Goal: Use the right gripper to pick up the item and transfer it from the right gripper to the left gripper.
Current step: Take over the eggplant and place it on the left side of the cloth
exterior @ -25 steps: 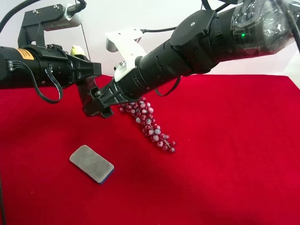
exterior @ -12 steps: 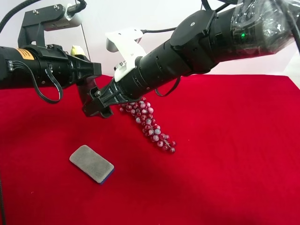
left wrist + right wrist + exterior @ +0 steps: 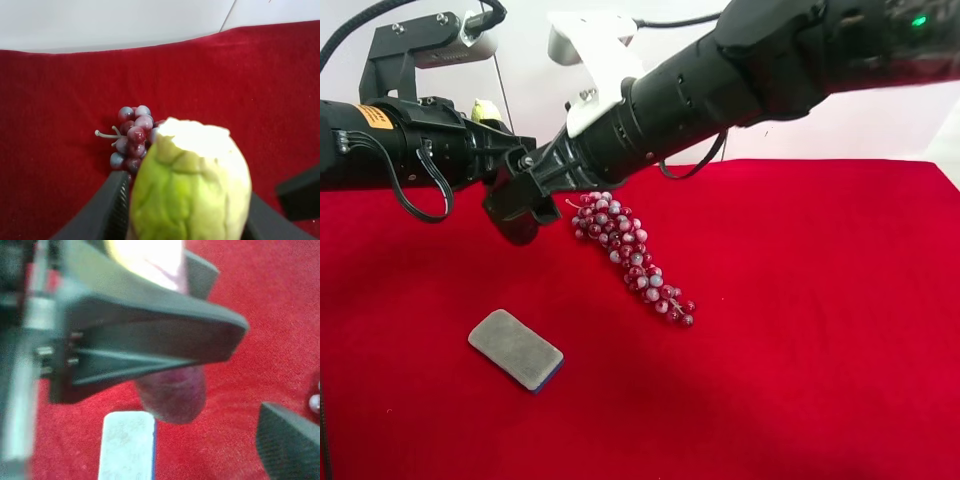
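Left tool (image 3: pixel 187 217) is clenched on the eggplant (image 3: pixel 175 392), green cap facing its camera. Right tool (image 3: pixel 525 205) looks released, its visible finger (image 3: pixel 290 440) clear of the eggplant, probably the handover. Eggplant is aloft near the surface's (image 3: pixel 820 400) far edge, beside the grape bunch (image 3: pixel 630 255).

The grape bunch (image 3: pixel 632 262) lies on the counter (image 3: pixel 820 380), about mid-way across it. The sponge (image 3: pixel 515 349) lies flat on the counter, nearer the camera than the bunch and off toward the exterior high view's left, well apart from it. Up off the counter, just beyond the bunch's stem end on that same side, the right tool (image 3: pixel 519 211) and left tool (image 3: pixel 187 220) meet. The item (image 3: pixel 192 180) sits between the left tool's fingers, above the counter and in front of the bunch in the left wrist view.
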Available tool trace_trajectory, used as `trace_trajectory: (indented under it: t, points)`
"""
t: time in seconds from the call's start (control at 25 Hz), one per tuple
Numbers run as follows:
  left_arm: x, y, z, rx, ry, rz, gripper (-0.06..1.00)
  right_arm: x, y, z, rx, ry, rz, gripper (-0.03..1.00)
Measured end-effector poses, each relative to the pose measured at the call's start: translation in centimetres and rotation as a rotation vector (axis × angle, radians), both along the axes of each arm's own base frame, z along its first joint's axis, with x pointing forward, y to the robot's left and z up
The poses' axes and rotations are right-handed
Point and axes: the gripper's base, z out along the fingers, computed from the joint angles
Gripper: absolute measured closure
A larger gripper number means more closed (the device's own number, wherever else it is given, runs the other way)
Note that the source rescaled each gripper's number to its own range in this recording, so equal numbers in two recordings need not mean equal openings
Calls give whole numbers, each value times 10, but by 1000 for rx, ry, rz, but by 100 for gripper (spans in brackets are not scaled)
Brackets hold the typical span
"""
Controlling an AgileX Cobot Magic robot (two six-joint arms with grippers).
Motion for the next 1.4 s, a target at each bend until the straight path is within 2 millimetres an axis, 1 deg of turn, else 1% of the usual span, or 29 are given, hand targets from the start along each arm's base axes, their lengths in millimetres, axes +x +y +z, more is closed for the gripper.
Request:
trace_trajectory:
  t: [0.16, 0.4, 0.6, 0.76, 0.88, 1.0, 1.16, 1.4]
  points:
    - [0, 0, 0, 0, 1, 0, 93, -9, -9, 14, -40, -10, 12, -3]
    - [0, 0, 0, 1, 2, -1, 93, -26, -31, 36, -150, -18, 23, -3]
    - [0, 0, 0, 1, 4, -1, 93, -43, -53, 57, -226, -26, -6, -3]
    - [-1, 0, -1, 4, 13, -4, 93, -63, -77, 74, -272, -33, -42, -3]
    - [-1, 0, -2, 7, 21, -7, 93, -84, -99, 80, -284, -45, -82, -3]
    - [-1, 0, -2, 9, 27, -9, 93, -110, -125, 83, -258, -74, -121, -3]
    - [-2, 0, -3, 16, 41, -15, 93, -149, -160, 77, -203, -104, -151, -3]
    - [-3, -1, -4, 26, 48, -22, 93, -199, -204, 61, -83, -163, -198, -3]
